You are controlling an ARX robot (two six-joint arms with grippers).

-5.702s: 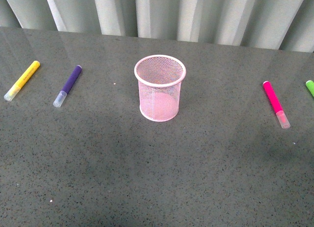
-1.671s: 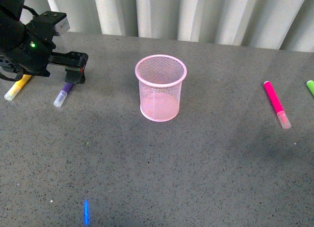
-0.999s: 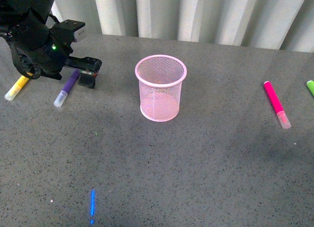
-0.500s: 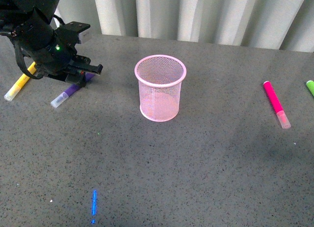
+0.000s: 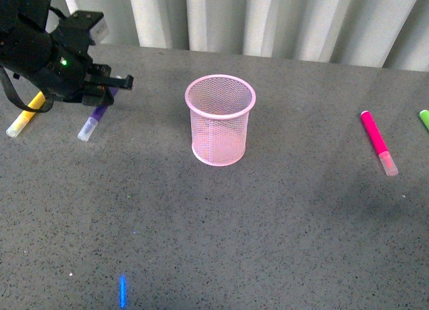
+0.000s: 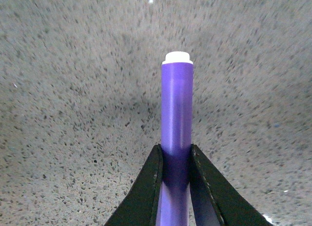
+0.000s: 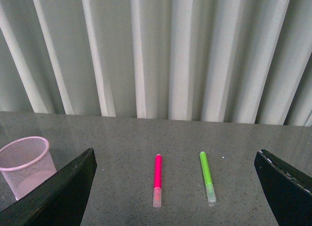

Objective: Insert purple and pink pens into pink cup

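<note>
1. While my left fingers (image 6: 146, 192) clamp the purple pen (image 6: 177, 113) at the surface's (image 5: 221, 236) left edge, its end juts free for the central cup (image 5: 220, 122).
2. Idle right fingers (image 7: 63, 192) gape; pink pen (image 5: 375, 139) lies at right edge.

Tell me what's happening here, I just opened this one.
The left tool is shut on the purple pen, over at the table's left beside the yellow marker. The pink cup stands empty mid-table. The pink pen lies untouched on the right next to a green marker, and the right tool is open, holding nothing.
</note>
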